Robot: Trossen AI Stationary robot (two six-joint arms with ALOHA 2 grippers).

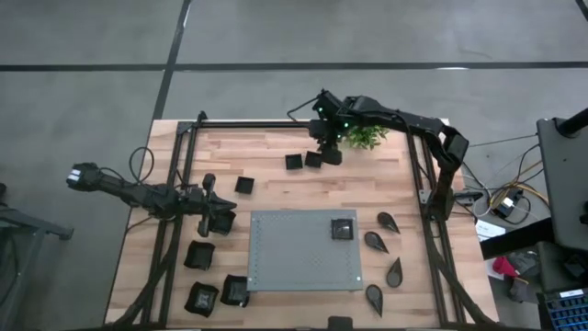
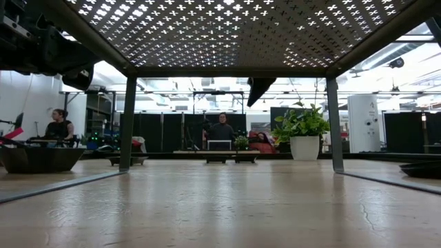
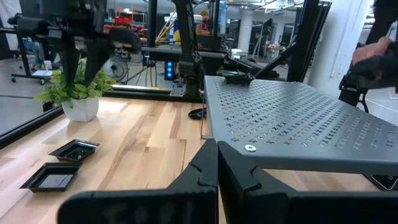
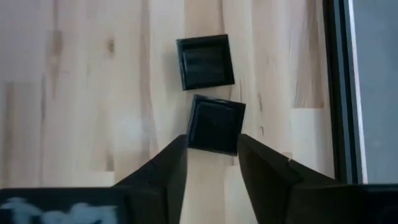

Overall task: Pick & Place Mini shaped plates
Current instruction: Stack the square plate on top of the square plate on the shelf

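- Hovering at the table's twelve o'clock edge, the right gripper (image 4: 212,163) is spreading its fingers apart over a small black square plastic plate (image 4: 216,124), gripping nothing.
- A second small black square plate (image 4: 205,61) is lying just beyond it, apart.
- A small green leafy potted plant (image 1: 367,136) is standing close at three o'clock of that gripper.
- The left gripper (image 3: 217,167), fingers pressed together, is waiting at nine o'clock beside the grey perforated metal stand (image 1: 285,257).
- Black teardrop plates (image 1: 386,221) are lying at the stand's three o'clock, larger squarish black plates (image 1: 199,254) at its nine o'clock.
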